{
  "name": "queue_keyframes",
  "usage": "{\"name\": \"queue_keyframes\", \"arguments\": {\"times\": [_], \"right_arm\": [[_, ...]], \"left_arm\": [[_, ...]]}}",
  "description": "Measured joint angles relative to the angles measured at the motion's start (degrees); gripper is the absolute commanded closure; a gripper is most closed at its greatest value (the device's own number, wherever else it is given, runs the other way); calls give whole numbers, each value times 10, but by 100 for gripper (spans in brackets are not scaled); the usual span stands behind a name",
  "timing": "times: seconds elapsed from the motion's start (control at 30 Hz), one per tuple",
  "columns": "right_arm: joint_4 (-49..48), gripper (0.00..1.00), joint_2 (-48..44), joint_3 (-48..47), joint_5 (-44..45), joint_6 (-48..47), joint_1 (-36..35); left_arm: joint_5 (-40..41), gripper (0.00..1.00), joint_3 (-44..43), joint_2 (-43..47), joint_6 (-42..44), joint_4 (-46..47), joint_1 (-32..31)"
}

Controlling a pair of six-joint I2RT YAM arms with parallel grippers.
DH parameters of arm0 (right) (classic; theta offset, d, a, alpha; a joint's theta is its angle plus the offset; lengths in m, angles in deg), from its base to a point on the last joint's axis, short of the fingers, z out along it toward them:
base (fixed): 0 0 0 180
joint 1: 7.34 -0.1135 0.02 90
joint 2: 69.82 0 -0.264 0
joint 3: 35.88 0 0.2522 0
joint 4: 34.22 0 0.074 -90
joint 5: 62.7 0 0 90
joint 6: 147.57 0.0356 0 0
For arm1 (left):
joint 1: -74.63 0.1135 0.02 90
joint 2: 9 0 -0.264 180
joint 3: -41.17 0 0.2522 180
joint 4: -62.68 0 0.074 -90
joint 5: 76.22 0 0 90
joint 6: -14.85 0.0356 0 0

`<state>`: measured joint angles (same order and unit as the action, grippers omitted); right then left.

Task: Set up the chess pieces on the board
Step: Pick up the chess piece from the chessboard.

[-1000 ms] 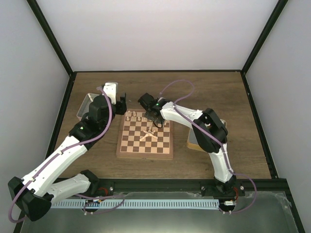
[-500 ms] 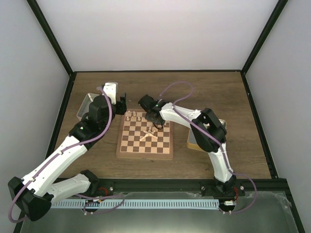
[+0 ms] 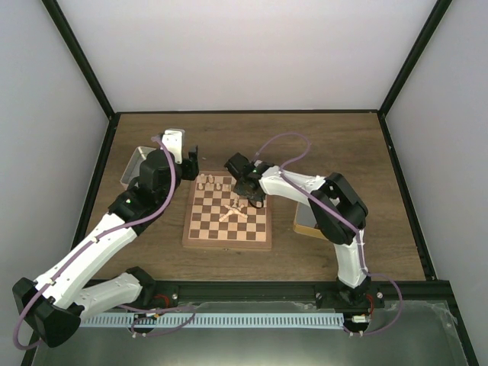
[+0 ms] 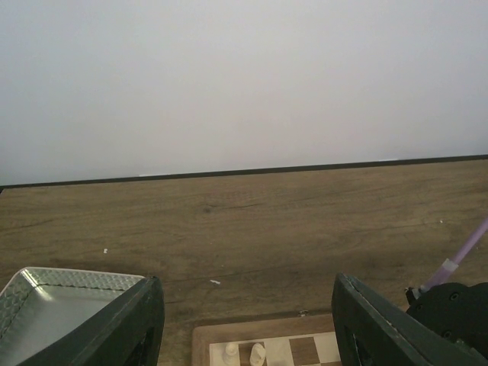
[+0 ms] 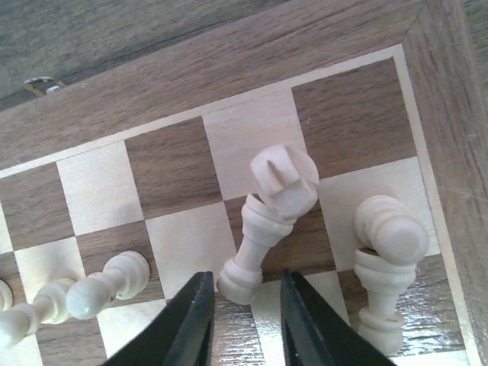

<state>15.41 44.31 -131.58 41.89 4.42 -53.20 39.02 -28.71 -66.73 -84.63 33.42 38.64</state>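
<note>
The board (image 3: 206, 229) lies mid-table. Several cream chess pieces (image 3: 215, 183) stand on its far row and a few (image 3: 233, 212) lie toppled in the middle. My right gripper (image 3: 250, 197) is low over the board's far right part. In the right wrist view the right gripper (image 5: 245, 305) is part open around the base of a tilted rook (image 5: 268, 213). A pawn (image 5: 385, 263) stands to its right, and more pawns stand to its left. My left gripper (image 3: 188, 158) hangs open and empty beyond the board's far left corner (image 4: 206, 339). Two pieces (image 4: 244, 354) show below it.
A metal tray (image 3: 136, 162) sits left of the board, also in the left wrist view (image 4: 53, 301). Another tray (image 3: 303, 223) lies right of the board, partly under the right arm. Black frame posts and white walls enclose the table.
My right gripper has shifted slightly toward the near right over the board, and its elbow has swung right. The left arm has not moved.
</note>
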Motion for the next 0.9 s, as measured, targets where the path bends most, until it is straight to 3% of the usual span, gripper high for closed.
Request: {"name": "queue_keyframes", "arguments": {"times": [0.47,0.7,0.9], "right_arm": [[-3,70,6,-10,-2,-16,8],[1,89,17,-24,-4,-23,14],[0,96,17,-24,-13,-42,17]], "left_arm": [[0,38,0,0,-3,0,0],[0,38,0,0,-3,0,0],[0,38,0,0,-3,0,0]]}}
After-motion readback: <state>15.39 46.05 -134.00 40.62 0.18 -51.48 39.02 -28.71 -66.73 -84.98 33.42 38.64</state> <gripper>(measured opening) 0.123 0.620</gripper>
